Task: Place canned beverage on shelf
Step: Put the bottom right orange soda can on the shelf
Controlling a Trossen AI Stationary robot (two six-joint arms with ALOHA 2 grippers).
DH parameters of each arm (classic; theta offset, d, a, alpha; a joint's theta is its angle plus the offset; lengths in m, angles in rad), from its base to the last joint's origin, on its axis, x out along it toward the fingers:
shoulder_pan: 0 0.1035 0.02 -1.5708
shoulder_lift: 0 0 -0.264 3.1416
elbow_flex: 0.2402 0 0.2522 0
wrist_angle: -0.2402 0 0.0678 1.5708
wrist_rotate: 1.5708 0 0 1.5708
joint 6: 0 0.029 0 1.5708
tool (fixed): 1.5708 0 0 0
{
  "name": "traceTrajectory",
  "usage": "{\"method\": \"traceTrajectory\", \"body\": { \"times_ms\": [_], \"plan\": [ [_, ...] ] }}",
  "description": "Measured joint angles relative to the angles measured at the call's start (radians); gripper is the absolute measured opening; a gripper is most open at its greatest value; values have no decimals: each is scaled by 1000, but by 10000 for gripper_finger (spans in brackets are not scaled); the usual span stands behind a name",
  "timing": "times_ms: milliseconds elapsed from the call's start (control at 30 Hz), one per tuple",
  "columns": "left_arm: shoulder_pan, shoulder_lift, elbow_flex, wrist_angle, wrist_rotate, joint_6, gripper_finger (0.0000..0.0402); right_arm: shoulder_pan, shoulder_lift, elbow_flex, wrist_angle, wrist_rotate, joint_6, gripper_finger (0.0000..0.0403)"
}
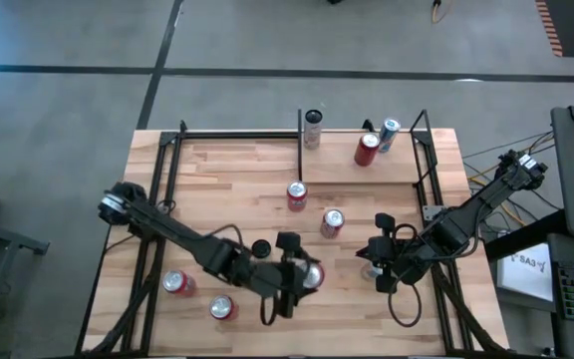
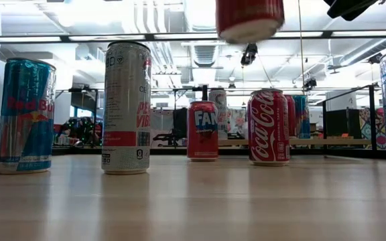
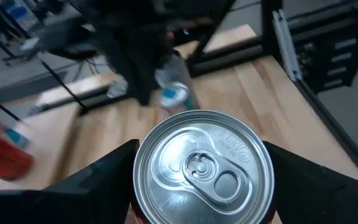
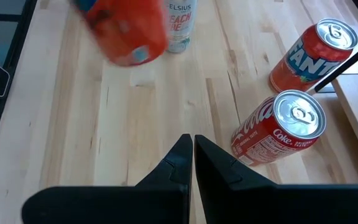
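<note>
My left gripper (image 1: 302,276) holds a red canned beverage (image 1: 313,276) above the table's near middle. In the low view its bottom (image 2: 250,23) hangs well above the tabletop. In the left wrist view its silver top (image 3: 204,168) sits between the two dark fingers. The shelf (image 1: 397,172), a light-wood board with black rods, stands at the far right and carries three cans. My right gripper (image 1: 372,257) hovers shut to the right of the held can, its fingers (image 4: 193,155) empty. My left gripper pinches the red can's side wall just under the top rim (image 3: 143,186) between its two fingers (image 3: 104,180), one on each side. The fingers come from the table's left, slanting slightly down. The can is upright and lifted clear of the table.
A Fanta can (image 1: 297,194) and a Coca-Cola can (image 1: 332,222) stand between the held can and the shelf. A tall white can (image 2: 126,107) and a blue can (image 3: 173,96) under the right arm are close by. Two red cans (image 1: 175,284) stand near left.
</note>
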Motion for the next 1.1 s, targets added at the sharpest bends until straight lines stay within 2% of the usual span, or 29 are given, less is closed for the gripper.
{"method": "traceTrajectory", "body": {
  "times_ms": [300, 500, 767, 1100],
  "plan": [
    [150, -60, 0, -4, 146, 129, 285, 0, 0, 0, 0, 0, -37, 9],
    [288, -58, 8, 23, 302, 174, 285, -1, -22, 0, 0, -1, -68, 9],
    [432, -36, 51, 26, 430, 228, 285, -3, -94, 0, 17, 6, -120, 9],
    [548, -36, 63, 27, 499, 256, 285, -90, -146, 1, 90, 27, -211, 9]
  ]
}}
